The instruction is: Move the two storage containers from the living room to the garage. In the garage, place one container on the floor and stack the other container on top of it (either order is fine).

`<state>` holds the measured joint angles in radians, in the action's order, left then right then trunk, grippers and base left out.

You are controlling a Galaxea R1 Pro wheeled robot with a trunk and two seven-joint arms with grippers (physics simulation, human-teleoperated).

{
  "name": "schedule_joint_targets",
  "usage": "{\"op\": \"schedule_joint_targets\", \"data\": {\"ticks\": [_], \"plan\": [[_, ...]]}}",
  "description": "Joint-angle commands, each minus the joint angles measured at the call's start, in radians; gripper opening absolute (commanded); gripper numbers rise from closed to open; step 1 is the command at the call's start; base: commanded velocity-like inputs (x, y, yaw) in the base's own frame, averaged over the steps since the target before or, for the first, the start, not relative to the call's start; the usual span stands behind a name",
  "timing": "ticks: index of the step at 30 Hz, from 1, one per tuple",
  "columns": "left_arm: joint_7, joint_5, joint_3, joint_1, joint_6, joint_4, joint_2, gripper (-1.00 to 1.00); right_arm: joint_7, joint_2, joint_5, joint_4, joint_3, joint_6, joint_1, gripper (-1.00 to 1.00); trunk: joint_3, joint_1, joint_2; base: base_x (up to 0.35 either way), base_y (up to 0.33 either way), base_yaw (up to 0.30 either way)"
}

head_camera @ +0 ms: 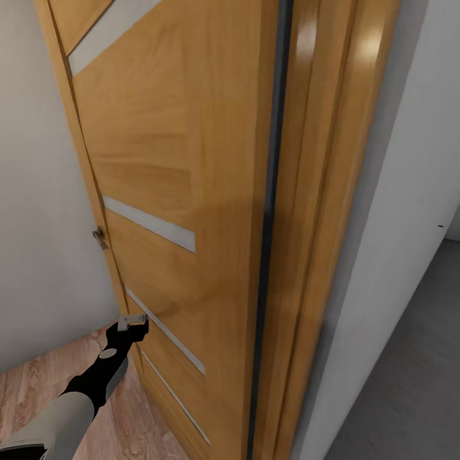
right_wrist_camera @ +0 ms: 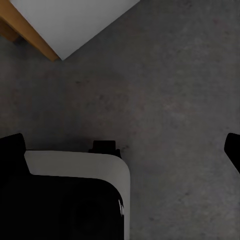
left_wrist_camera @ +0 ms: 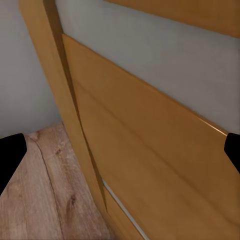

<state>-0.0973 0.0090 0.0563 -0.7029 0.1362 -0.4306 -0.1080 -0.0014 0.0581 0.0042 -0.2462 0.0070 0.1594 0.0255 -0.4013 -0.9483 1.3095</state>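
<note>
Concrete floor [right_wrist_camera: 165, 85] of the garage lies beneath the right end effector [right_wrist_camera: 125, 150], spread wide, holding nothing. The left end effector [head_camera: 133, 321], also wide open and empty, hovers just beside the wooden door [head_camera: 185, 191] above wood planks [left_wrist_camera: 45, 190].
</note>
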Motion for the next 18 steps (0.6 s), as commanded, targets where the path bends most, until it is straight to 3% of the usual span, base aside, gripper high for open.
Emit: {"op": "schedule_joint_targets", "data": {"ticks": [1, 18], "plan": [[0.002, 0.000, -0.001, -0.001, 0.003, 0.000, 0.001, 1.00, 0.000, 0.000, 0.000, 0.001, 0.001, 0.003, 0.001, 1.00, -0.001, 0.000, 0.001, 0.000, 0.000, 0.000], [0.002, 0.000, 0.001, -0.001, 0.003, 0.001, 0.000, 1.00, 0.000, 0.000, 0.000, 0.001, 0.001, 0.003, 0.001, 1.00, -0.001, 0.000, 0.001, 0.031, 0.000, 0.000]]}}
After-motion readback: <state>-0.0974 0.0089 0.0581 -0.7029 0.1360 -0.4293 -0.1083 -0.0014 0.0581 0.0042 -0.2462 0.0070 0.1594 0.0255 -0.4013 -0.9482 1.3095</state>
